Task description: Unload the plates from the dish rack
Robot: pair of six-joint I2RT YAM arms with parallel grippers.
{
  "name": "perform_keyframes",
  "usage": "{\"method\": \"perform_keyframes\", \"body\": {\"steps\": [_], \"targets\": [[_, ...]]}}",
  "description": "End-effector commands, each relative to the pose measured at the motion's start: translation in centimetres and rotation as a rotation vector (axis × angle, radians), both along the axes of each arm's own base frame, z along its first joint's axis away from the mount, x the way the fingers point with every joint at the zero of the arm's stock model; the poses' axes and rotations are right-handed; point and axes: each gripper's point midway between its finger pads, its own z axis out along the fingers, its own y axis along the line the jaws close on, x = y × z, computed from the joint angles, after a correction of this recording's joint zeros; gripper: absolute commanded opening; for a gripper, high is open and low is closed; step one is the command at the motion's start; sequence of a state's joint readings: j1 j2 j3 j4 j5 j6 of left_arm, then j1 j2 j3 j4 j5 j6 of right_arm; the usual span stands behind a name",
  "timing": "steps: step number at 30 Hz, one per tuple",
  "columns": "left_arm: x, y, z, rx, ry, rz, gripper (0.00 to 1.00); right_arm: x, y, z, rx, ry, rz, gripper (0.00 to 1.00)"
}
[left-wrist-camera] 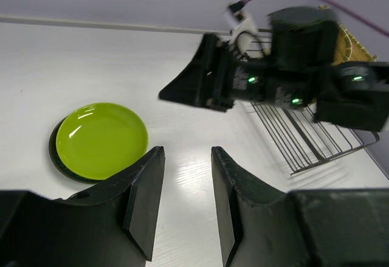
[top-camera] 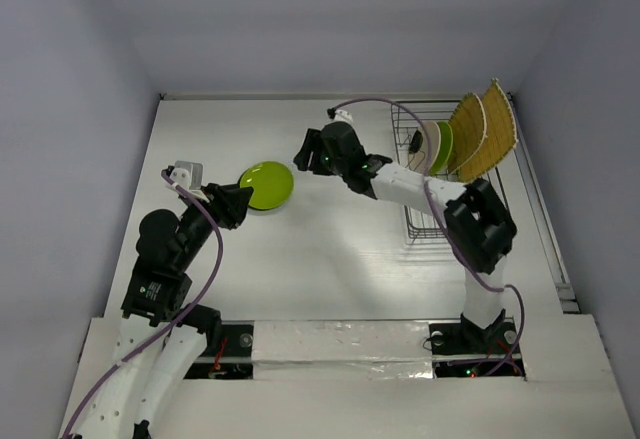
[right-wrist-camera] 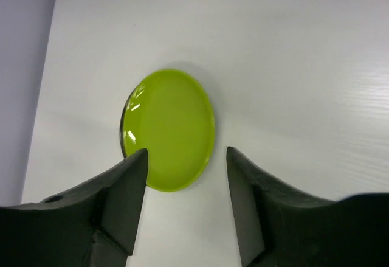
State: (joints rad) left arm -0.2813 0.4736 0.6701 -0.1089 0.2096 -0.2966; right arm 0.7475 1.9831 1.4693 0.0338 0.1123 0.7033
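Note:
A lime green plate [top-camera: 267, 184] lies flat on the white table, left of centre; a darker rim [left-wrist-camera: 53, 152] shows under its edge. It also shows in the left wrist view [left-wrist-camera: 102, 138] and the right wrist view [right-wrist-camera: 170, 127]. The dish rack [top-camera: 425, 229] stands at the back right. It holds an upright lime green plate [top-camera: 443, 146] and two woven straw-yellow plates [top-camera: 490, 131]. My left gripper [top-camera: 243, 204] is open and empty just left of the flat plate. My right gripper [top-camera: 302, 151] is open and empty just right of it, above the table.
The right arm stretches from the rack side across the middle of the table. The rack's wire floor [left-wrist-camera: 304, 139] lies right of both grippers. Grey walls close the table at the back and sides.

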Motion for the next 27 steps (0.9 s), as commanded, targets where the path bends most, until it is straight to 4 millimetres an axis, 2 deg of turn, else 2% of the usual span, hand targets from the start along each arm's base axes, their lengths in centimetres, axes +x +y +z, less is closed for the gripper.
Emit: {"method": "perform_keyframes", "body": {"steps": [1, 2, 4, 5, 6, 7, 8, 9, 11, 12, 13, 14, 15, 17, 19, 24, 25, 27], "targets": [[-0.4, 0.0, 3.1, -0.026, -0.092, -0.006, 0.34, 0.6, -5.7, 4.6, -0.160, -0.149, -0.153, 0.59], [-0.4, 0.0, 3.1, -0.026, -0.092, -0.008, 0.34, 0.4, -7.6, 6.6, -0.188, -0.186, -0.179, 0.34], [-0.4, 0.0, 3.1, -0.026, -0.092, -0.008, 0.34, 0.8, -11.7, 7.2, -0.270, -0.195, -0.270, 0.00], [-0.3, 0.0, 3.0, -0.025, -0.089, -0.006, 0.34, 1.0, -14.9, 8.7, -0.305, -0.209, -0.320, 0.00], [-0.3, 0.0, 3.0, -0.025, -0.090, -0.008, 0.34, 1.1, -16.9, 9.1, -0.326, -0.214, -0.353, 0.00], [-0.3, 0.0, 3.0, -0.025, -0.090, -0.006, 0.34, 0.9, -18.9, 8.6, -0.355, -0.203, -0.375, 0.00], [-0.3, 0.0, 3.1, -0.026, -0.092, -0.008, 0.34, 1.6, -22.2, 8.8, -0.380, -0.197, -0.422, 0.00], [-0.3, 0.0, 3.1, -0.026, -0.093, -0.009, 0.34, 1.5, -23.9, 9.5, -0.380, -0.203, -0.440, 0.00], [-0.3, -0.1, 3.0, -0.027, -0.089, -0.011, 0.34, 1.5, -26.7, 8.3, -0.436, -0.170, -0.461, 0.02], [-0.3, -0.1, 3.0, -0.027, -0.089, -0.011, 0.34, 1.8, -28.8, 8.0, -0.463, -0.155, -0.501, 0.07], [-0.2, -0.1, 3.0, -0.026, -0.088, -0.011, 0.34, 2.1, -31.0, 7.1, -0.510, -0.125, -0.541, 0.17], [-0.2, -0.1, 3.0, -0.026, -0.086, -0.011, 0.34, 2.1, -31.0, 6.6, -0.524, -0.109, -0.536, 0.23], [-0.2, -0.1, 2.9, -0.025, -0.084, -0.011, 0.34, 2.5, -32.6, 6.0, -0.530, -0.088, -0.563, 0.30], [-0.1, -0.1, 2.8, -0.023, -0.081, -0.011, 0.34, 3.2, -33.8, 4.8, -0.548, -0.061, -0.574, 0.41], [0.1, 0.1, 2.8, -0.020, -0.079, 0.000, 0.34, 3.9, -35.0, 4.6, -0.557, -0.053, -0.598, 0.41], [0.1, 0.0, 2.7, -0.019, -0.076, -0.003, 0.34, 5.3, -35.1, 2.3, -0.589, -0.010, -0.579, 0.41], [0.2, 0.1, 2.7, -0.019, -0.076, 0.000, 0.34, 5.6, -36.0, 2.4, -0.610, -0.007, -0.615, 0.40], [0.2, 0.0, 2.6, -0.019, -0.075, -0.001, 0.34, 5.7, -36.3, 1.7, -0.626, 0.011, -0.626, 0.37]]}}
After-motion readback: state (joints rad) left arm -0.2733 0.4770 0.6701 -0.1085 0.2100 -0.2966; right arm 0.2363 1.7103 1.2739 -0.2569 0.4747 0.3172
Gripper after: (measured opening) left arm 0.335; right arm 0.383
